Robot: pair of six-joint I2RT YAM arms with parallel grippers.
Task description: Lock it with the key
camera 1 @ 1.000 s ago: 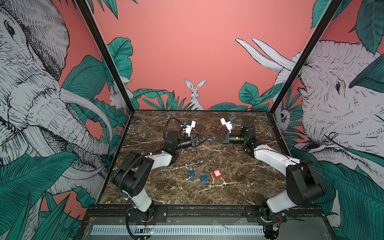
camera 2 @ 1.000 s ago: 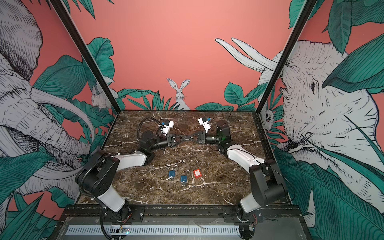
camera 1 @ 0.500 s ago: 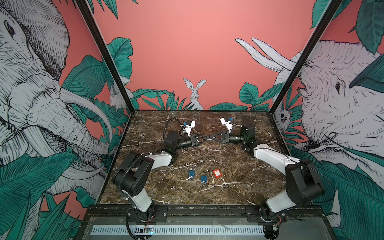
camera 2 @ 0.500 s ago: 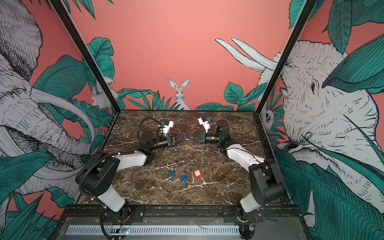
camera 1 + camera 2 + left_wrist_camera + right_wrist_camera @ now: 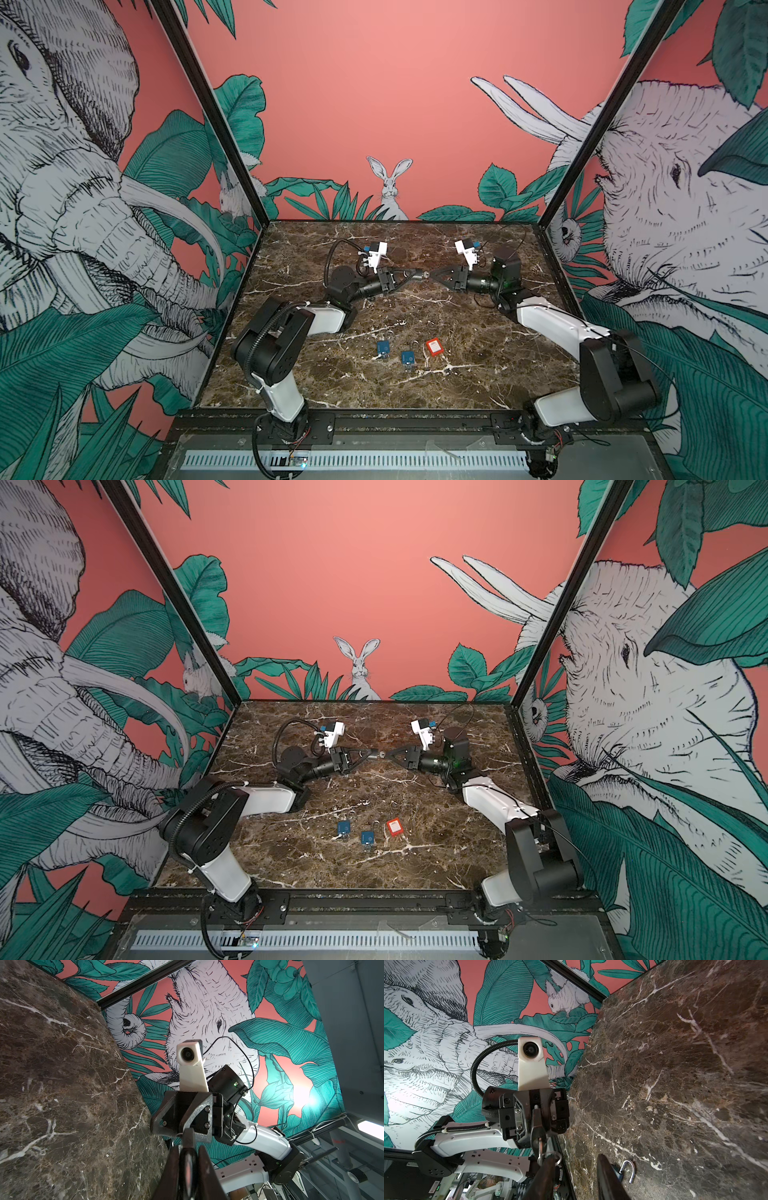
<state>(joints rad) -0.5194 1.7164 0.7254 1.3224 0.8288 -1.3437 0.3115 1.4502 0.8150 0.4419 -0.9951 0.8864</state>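
**Item 1, left gripper** (image 5: 417, 274): reaches in from 8 o'clock and sits just toward 12 o'clock of the table's (image 5: 478, 374) centre. Clenched on a dark padlock (image 5: 188, 1164), held clear of the marble.

**Item 2, key** (image 5: 541, 1145): silver, projecting from the dark padlock toward 3 o'clock. Its ring (image 5: 553, 1157) hangs at the end. In both top views it shows only as a bright speck between the two grippers.

**Item 3, right gripper** (image 5: 435, 275): reaches in from 4 o'clock, tip to tip with the left gripper. Released, with its fingers (image 5: 544, 1176) spread and the gap between them bare. The ring lies against one finger; whether it truly touches cannot be told.

**Item 4, loose padlocks:** three in a row on the table toward 6 o'clock, well apart from both grippers.
- First blue padlock (image 5: 382, 348), at the 9 o'clock end.
- Second blue padlock (image 5: 407, 358), in the middle.
- Red padlock (image 5: 433, 346), at the 3 o'clock end.

An open shackle (image 5: 628, 1169) on a blue body shows in the right wrist view, partly behind a finger.
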